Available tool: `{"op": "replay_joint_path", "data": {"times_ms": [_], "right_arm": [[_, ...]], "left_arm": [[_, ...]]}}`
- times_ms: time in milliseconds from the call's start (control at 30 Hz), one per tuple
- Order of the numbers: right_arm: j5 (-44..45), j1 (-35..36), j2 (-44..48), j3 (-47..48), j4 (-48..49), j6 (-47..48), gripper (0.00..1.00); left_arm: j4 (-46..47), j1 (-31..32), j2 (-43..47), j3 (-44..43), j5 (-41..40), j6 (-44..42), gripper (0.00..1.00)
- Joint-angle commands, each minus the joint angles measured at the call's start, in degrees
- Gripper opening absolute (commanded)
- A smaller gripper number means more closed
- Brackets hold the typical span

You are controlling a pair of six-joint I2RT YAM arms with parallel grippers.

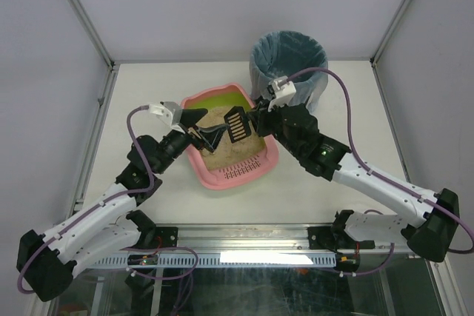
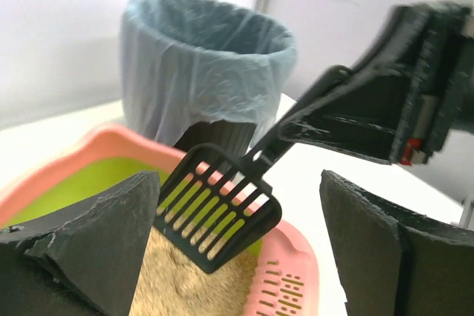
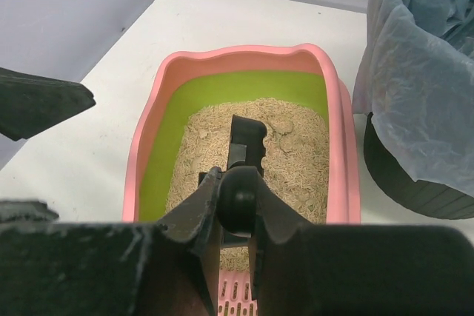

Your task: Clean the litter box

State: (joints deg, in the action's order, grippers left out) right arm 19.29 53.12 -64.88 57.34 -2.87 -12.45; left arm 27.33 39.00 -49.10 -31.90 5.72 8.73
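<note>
The pink litter box [image 1: 222,177] with a lime-green inner wall and beige litter lies mid-table. My right gripper [image 3: 241,199] is shut on the ball end of the black slotted scoop's handle. The scoop [image 1: 235,125] hangs tilted well above the litter [image 3: 296,160]. In the left wrist view the scoop [image 2: 218,209] shows ahead of my left gripper [image 2: 237,190], whose fingers [image 2: 96,242] stand wide apart and touch nothing. From above, the left gripper [image 1: 194,129] is over the box's left rim, facing the right gripper [image 1: 255,120].
A round black bin lined with a blue bag [image 1: 289,61] stands just behind the box's far right corner, close to my right wrist. The box's slotted pink ledge [image 1: 241,174] is at its near end. White table [image 1: 148,86] lies to either side, bounded by frame posts.
</note>
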Motion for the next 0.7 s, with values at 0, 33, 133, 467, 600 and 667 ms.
{"op": "replay_joint_path", "data": {"times_ms": [0,33,133,467,600,667], "right_arm": [[-5.3,-1.9,-0.5,2.7,3.6,1.5,0.00],[-7.1,-2.7,-0.9,3.0,3.7,2.0,0.00],[-11.8,-4.8,-2.7,4.3,4.2,3.7,0.00],[-10.6,-6.3,-5.1,7.2,3.1,2.2,0.00],[-8.2,-6.3,-4.2,6.3,3.7,2.3,0.00],[-7.7,-6.3,-3.0,4.9,4.9,2.6,0.00]], "left_arm": [[-20.8,0.2,5.2,-3.5,-20.0,17.6,0.95],[-25.6,0.1,5.7,-4.9,-23.7,19.7,0.96],[-37.1,0.1,5.2,-9.0,-30.8,23.3,0.97],[-49.9,-2.9,-12.2,-19.0,-42.0,28.8,0.74],[-53.7,-3.9,-19.9,-23.1,-42.0,29.2,0.66],[-54.0,-4.4,-22.3,-23.4,-41.0,29.3,0.61]]}}
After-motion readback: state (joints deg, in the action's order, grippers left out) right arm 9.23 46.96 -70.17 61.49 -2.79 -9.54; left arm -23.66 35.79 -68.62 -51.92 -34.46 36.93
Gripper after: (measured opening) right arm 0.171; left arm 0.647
